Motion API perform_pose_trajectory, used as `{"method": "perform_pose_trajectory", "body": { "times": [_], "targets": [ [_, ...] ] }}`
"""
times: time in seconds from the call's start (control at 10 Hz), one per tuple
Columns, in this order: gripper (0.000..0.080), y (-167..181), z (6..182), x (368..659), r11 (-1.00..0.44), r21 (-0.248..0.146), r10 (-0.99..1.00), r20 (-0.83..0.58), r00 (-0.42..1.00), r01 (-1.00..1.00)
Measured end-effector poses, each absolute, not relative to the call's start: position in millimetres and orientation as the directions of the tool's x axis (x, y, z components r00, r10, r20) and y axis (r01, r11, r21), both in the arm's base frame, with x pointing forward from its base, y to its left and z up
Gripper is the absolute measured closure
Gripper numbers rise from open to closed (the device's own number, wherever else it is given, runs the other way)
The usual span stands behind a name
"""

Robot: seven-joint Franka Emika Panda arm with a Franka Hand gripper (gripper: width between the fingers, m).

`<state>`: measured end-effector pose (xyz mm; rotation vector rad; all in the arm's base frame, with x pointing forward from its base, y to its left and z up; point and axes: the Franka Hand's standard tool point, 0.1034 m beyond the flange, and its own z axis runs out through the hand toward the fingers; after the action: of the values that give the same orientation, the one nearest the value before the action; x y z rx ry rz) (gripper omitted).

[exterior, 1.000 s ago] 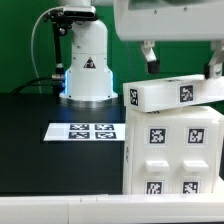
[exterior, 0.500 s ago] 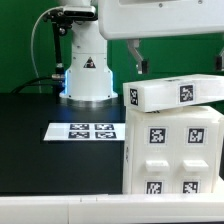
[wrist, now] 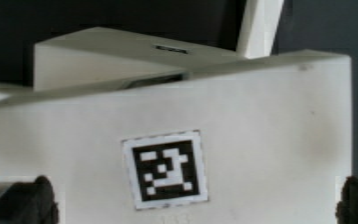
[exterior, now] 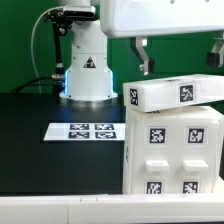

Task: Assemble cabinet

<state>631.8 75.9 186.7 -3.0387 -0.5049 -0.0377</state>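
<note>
The white cabinet body, with several black-and-white tags on its front, stands at the exterior view's right. A white box-shaped cabinet part with tags lies on top of it, slightly tilted. My gripper hangs just above that part, open wide, its dark fingers apart and holding nothing. In the wrist view the tagged top face of the part fills the picture, and the gripper has one finger showing at each side of it. I cannot tell whether the fingers touch the part.
The marker board lies flat on the black table at the exterior view's left of the cabinet. The white robot pedestal with a triangle sticker stands behind it, with cables on its left.
The gripper turned in place, staying above the top part. The cabinet parts have not moved.
</note>
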Motion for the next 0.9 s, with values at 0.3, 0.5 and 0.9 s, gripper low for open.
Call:
{"method": "perform_pose_trajectory", "body": {
  "times": [0.3,0.5,0.9],
  "targets": [
    [0.0002,79.8,186.9,643.7,-0.653,0.03,0.757,-0.01,0.653,0.757],
    [0.0002,72.0,189.7,644.5,-0.588,0.053,0.808,0.004,0.589,0.807],
    [0.0002,66.4,187.6,643.4,-0.308,0.061,0.95,-0.04,0.31,0.95]
  ]
}}
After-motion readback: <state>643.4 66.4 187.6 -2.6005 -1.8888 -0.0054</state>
